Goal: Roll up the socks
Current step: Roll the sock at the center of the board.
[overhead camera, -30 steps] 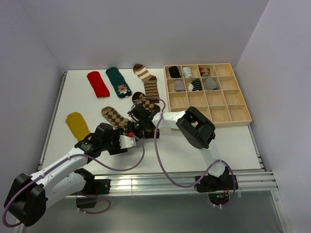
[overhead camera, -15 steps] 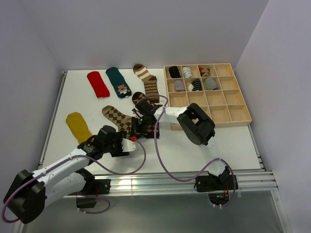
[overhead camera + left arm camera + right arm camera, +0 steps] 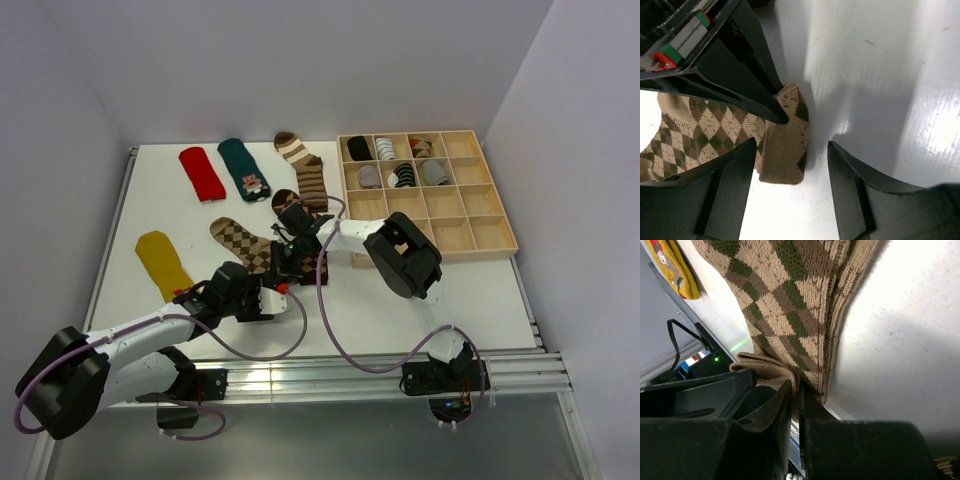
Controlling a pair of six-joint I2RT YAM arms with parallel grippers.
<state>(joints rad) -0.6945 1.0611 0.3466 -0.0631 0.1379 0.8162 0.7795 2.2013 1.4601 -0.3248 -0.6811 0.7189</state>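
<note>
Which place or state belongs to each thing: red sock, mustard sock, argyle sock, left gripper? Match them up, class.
1 red sock
2 mustard sock
3 argyle sock
4 left gripper

A open
B pinched by the right gripper
C beside the teal sock
D alone at the near left of the table

Pairs: 1-C, 2-D, 3-B, 4-A

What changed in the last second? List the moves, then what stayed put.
The left tool slid right and slightly back toward the robot. Its jaws are open at the end of the brown argyle sock. The right tool stayed shut on that sock. The mustard yellow sock, red sock, teal sock and striped sock did not move.
</note>
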